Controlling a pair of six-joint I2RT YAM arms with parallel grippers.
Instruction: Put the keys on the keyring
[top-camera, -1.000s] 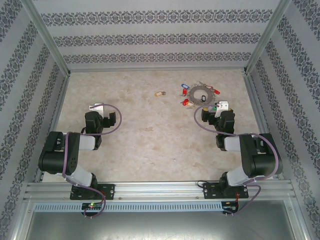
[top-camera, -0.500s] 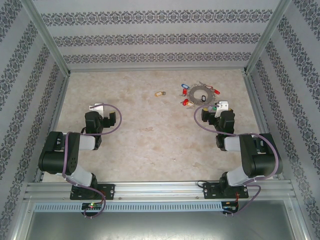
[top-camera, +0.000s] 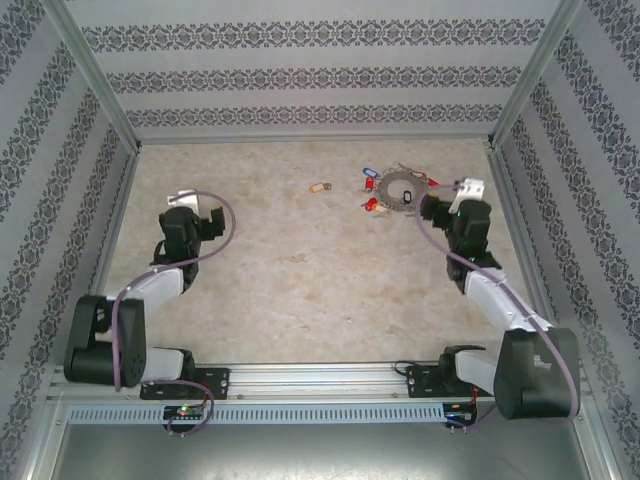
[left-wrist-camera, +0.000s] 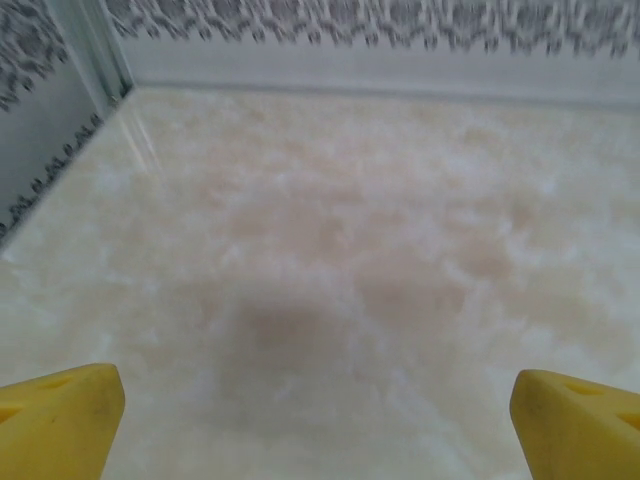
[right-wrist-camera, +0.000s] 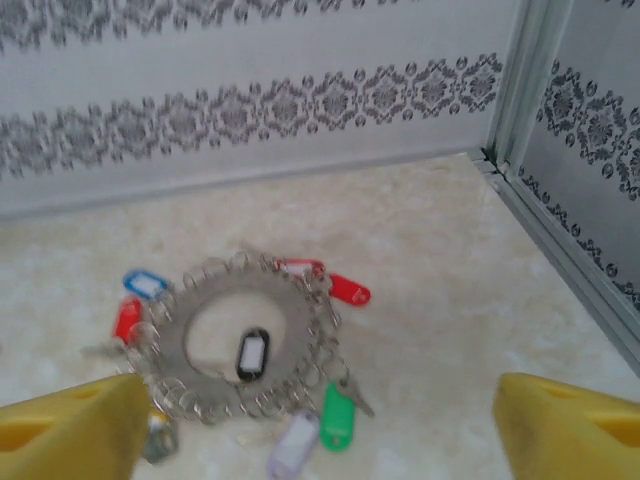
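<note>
The keyring (top-camera: 403, 192) lies flat at the back right of the table, a grey metal ring (right-wrist-camera: 185, 330) with small loops round its rim. Keys with red (right-wrist-camera: 347, 290), blue (right-wrist-camera: 145, 284), green (right-wrist-camera: 337, 415) and lilac (right-wrist-camera: 293, 445) tags fan around it, and a black tag (right-wrist-camera: 252, 353) lies in its open centre. One key with a yellowish tag (top-camera: 320, 187) lies apart, to the ring's left. My right gripper (top-camera: 466, 190) (right-wrist-camera: 320, 425) hovers just right of the ring, open, nothing between its yellow fingers (right-wrist-camera: 70, 430). My left gripper (top-camera: 182, 203) (left-wrist-camera: 318, 420) is open over bare table at the left.
Patterned walls enclose the table on three sides. A metal corner post (right-wrist-camera: 520, 80) and the right wall's lower rail (right-wrist-camera: 570, 250) stand close to the right gripper. Bare marbled table (top-camera: 300, 260) stretches between the two arms.
The right arm has lifted its gripper higher beside the keyring. The left arm has also risen a little. Keys and ring lie as before.
</note>
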